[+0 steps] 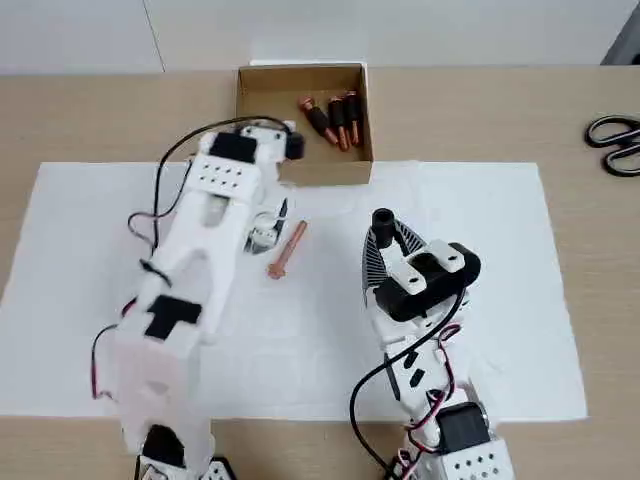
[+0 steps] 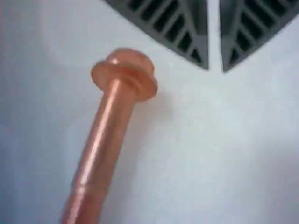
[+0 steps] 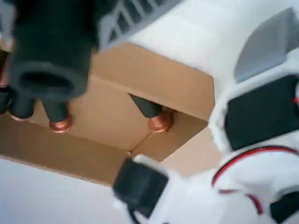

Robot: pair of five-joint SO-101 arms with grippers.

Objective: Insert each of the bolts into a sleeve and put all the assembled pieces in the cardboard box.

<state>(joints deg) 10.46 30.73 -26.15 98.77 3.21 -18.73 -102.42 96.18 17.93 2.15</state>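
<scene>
Presently, my right pincer is clenched on a black sleeve, holding it up over the white sheet with its bore end open, evidently to receive a bolt. One loose bolt lies flat on the sheet just beside my left pincer, which is barely parted and grasps nothing. Four assembled pieces lie in the cardboard box on the bench. Judgement: one insertion is pending, and bolt pickup comes first.
</scene>
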